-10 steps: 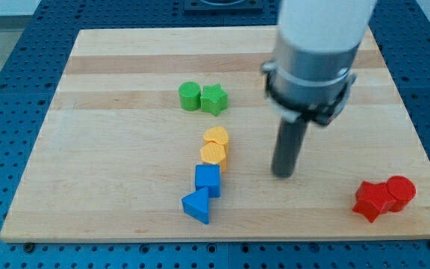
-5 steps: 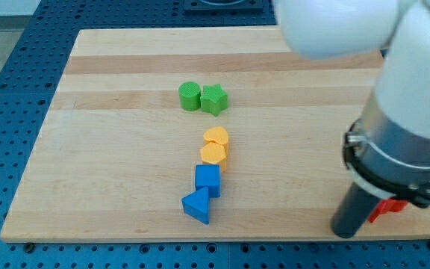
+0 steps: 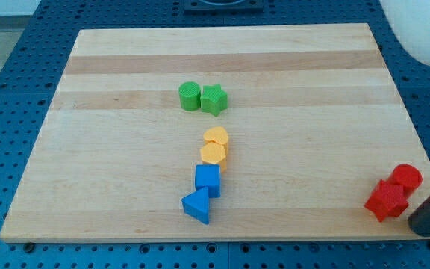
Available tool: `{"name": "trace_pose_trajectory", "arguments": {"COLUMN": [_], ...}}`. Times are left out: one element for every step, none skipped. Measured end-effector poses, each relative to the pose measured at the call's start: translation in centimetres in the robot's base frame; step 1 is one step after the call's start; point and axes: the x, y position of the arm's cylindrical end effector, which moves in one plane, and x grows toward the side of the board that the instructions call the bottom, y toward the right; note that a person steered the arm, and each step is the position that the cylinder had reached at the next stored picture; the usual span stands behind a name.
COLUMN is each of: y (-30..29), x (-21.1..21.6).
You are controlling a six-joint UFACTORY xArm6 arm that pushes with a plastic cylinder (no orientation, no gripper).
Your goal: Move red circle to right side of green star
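Observation:
The red circle (image 3: 407,178) lies near the board's lower right corner, touching a red star (image 3: 387,200) just below and left of it. The green star (image 3: 214,99) sits in the upper middle of the board, with a green circle (image 3: 189,96) touching its left side. My tip (image 3: 424,228) is at the view's lower right edge, just right of and below the red star, just inside the board's corner.
Two yellow blocks (image 3: 215,145) and two blue blocks, a cube (image 3: 207,179) and a triangle (image 3: 198,205), form a line down the board's middle. The wooden board (image 3: 110,164) rests on a blue perforated table. The white arm body (image 3: 424,33) shows at the upper right.
My tip has swept from the board's middle right to the lower right corner, past the red blocks. The red circle and red star have shifted slightly right.

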Motion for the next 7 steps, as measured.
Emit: {"name": "trace_pose_trajectory", "arguments": {"y": [0.4,0.5,0.4,-1.0,-1.0,-1.1,-1.1], "x": [0.0,-2.0,-4.3,-4.5,-5.9,-7.7,-9.9]}}
